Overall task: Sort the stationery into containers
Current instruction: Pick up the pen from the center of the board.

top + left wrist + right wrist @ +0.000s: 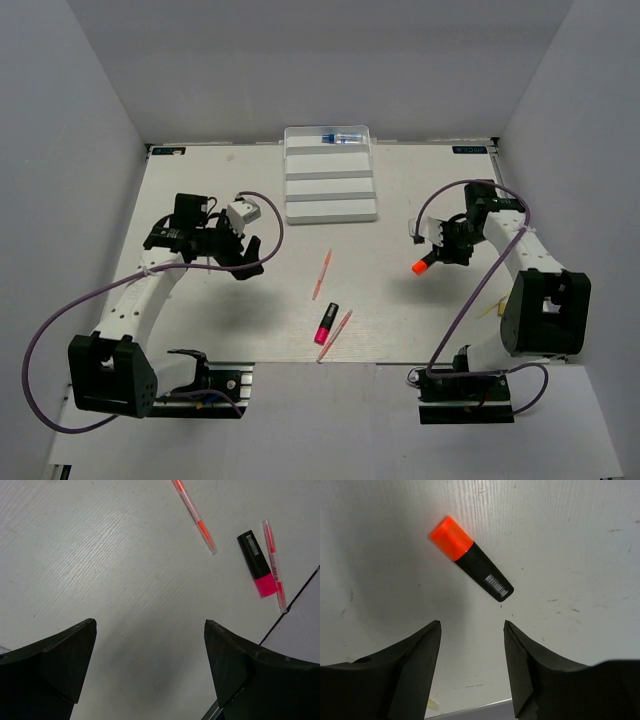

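Observation:
The white stepped tray (pixel 330 195) stands at the back centre, with the clear blue-capped bottle (pixel 340 137) lying in its far row. The orange-and-black marker (pixel 422 266) lies on the table; in the right wrist view the marker (pixel 470 557) is just ahead of my open, empty right gripper (pixel 472 625). The pink-and-black marker (pixel 326 322) lies at front centre between two thin pink-orange sticks (pixel 322 273) (pixel 335 335). My left gripper (pixel 245 258) is open and empty, left of them; its view shows the pink marker (pixel 257 565) and both sticks (pixel 195 516) (pixel 275 565).
A thin pale item (pixel 490 308) lies by the right arm's base. A small pale yellow bit (pixel 432 705) shows near the table's edge under my right gripper. White walls enclose the table. The table's front edge (pixel 295 597) runs close in front of the pink marker.

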`<action>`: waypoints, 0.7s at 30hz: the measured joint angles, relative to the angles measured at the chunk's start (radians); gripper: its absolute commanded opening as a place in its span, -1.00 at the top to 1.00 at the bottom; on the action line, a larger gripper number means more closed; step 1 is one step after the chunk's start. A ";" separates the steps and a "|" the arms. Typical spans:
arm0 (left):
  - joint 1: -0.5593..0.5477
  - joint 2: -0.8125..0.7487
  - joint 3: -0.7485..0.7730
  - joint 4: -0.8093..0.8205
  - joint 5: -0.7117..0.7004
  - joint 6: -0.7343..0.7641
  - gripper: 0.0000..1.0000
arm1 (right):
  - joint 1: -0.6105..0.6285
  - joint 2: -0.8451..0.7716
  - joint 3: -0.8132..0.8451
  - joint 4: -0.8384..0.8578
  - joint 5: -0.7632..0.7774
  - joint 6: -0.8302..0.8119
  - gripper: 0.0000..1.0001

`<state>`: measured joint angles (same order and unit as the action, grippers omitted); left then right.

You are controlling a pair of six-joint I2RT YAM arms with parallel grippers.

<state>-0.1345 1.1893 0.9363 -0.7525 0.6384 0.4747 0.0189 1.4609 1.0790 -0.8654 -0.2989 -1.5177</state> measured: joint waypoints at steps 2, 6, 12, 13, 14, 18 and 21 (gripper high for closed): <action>-0.010 0.000 0.000 0.009 -0.006 -0.003 -0.96 | -0.020 0.033 0.003 0.000 -0.016 -0.078 -0.20; -0.023 0.001 0.000 0.040 -0.007 -0.022 -0.96 | -0.045 0.065 0.003 0.000 -0.048 -0.240 -0.17; -0.034 0.031 0.006 0.080 -0.007 -0.050 -0.96 | -0.040 0.134 0.010 0.002 -0.082 -0.382 -0.17; -0.035 0.035 0.008 0.083 -0.007 -0.051 -0.96 | -0.039 0.154 0.014 0.002 -0.083 -0.392 -0.16; -0.037 0.039 0.010 0.086 -0.007 -0.054 -0.96 | -0.039 0.177 0.021 0.003 -0.083 -0.402 -0.16; -0.040 0.043 0.013 0.094 -0.007 -0.057 -0.96 | -0.038 0.220 0.032 0.009 -0.083 -0.430 -0.17; -0.040 0.047 0.013 0.099 -0.007 -0.061 -0.96 | -0.036 0.230 0.037 0.012 -0.085 -0.441 -0.17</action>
<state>-0.1741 1.2362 0.9493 -0.6537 0.6312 0.4137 -0.0174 1.6905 1.1164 -0.8532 -0.3840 -1.9587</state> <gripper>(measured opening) 0.979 0.583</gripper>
